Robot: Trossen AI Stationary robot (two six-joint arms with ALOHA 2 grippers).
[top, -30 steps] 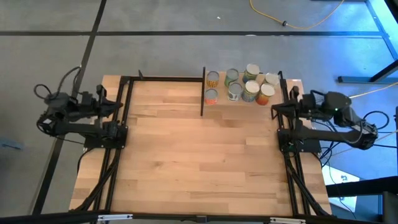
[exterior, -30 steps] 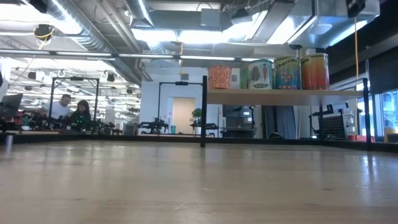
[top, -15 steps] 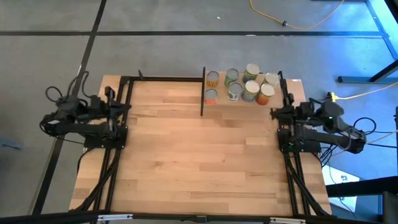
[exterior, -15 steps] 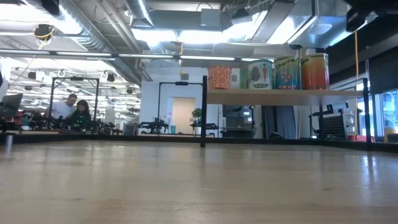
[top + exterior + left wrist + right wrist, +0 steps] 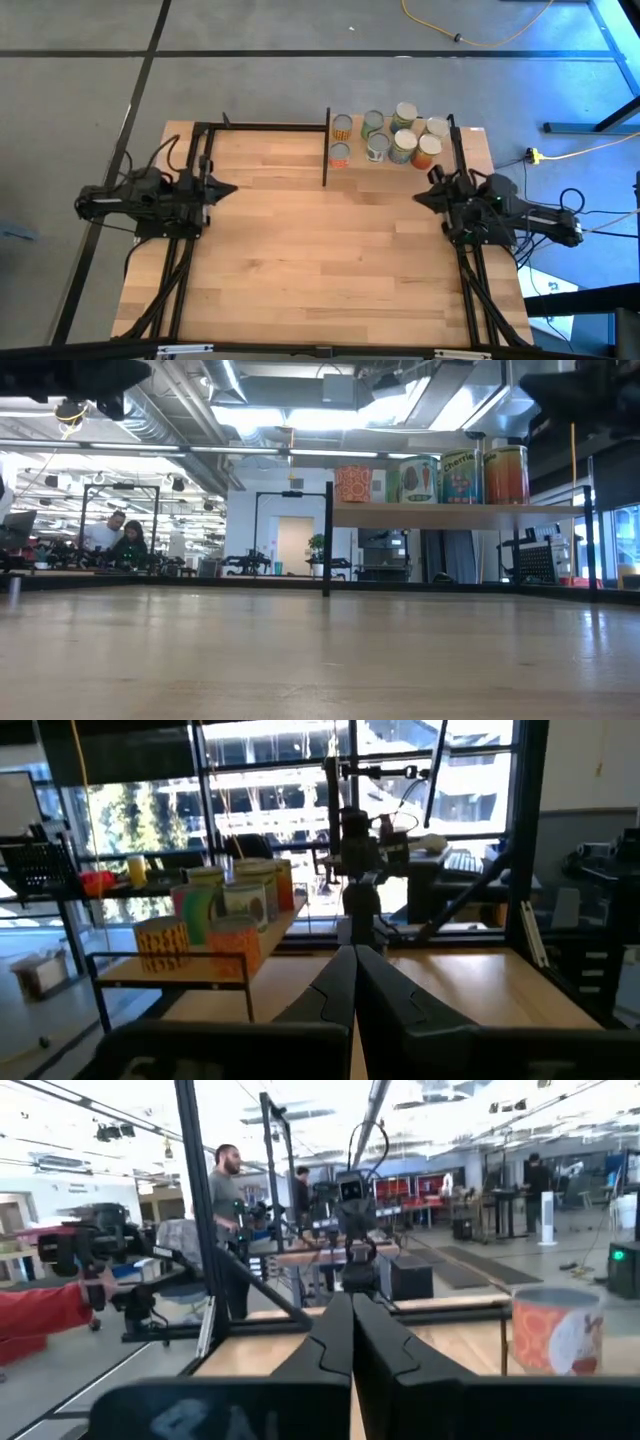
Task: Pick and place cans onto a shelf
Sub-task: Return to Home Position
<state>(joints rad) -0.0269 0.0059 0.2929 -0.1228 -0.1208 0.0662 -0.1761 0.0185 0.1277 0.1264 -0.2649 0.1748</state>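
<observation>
Several cans (image 5: 395, 138) with orange, green and yellow labels stand upright on their bases on the raised wooden shelf (image 5: 450, 514) at the table's far right; the low view shows a row of them (image 5: 440, 477). My left gripper (image 5: 230, 188) is at the table's left edge, level and shut, pointing toward the right, with nothing between its fingers (image 5: 352, 960). My right gripper (image 5: 420, 197) is at the right edge, just near of the shelf, shut and empty (image 5: 351, 1305). It points toward the left. An orange can (image 5: 555, 1330) shows beside it.
A black post (image 5: 326, 148) marks the shelf's left end, and black frame rails (image 5: 200, 160) run along both sides of the table. Bare wooden tabletop (image 5: 320, 250) lies between the arms. People stand in the room beyond, and a red sleeve (image 5: 40, 1308) shows off the table.
Both arms have folded downward. My left gripper has swung out toward the table's right and now juts over the left edge. My right gripper has come down and toward the left, and now juts over the right edge. The cans have stayed in place.
</observation>
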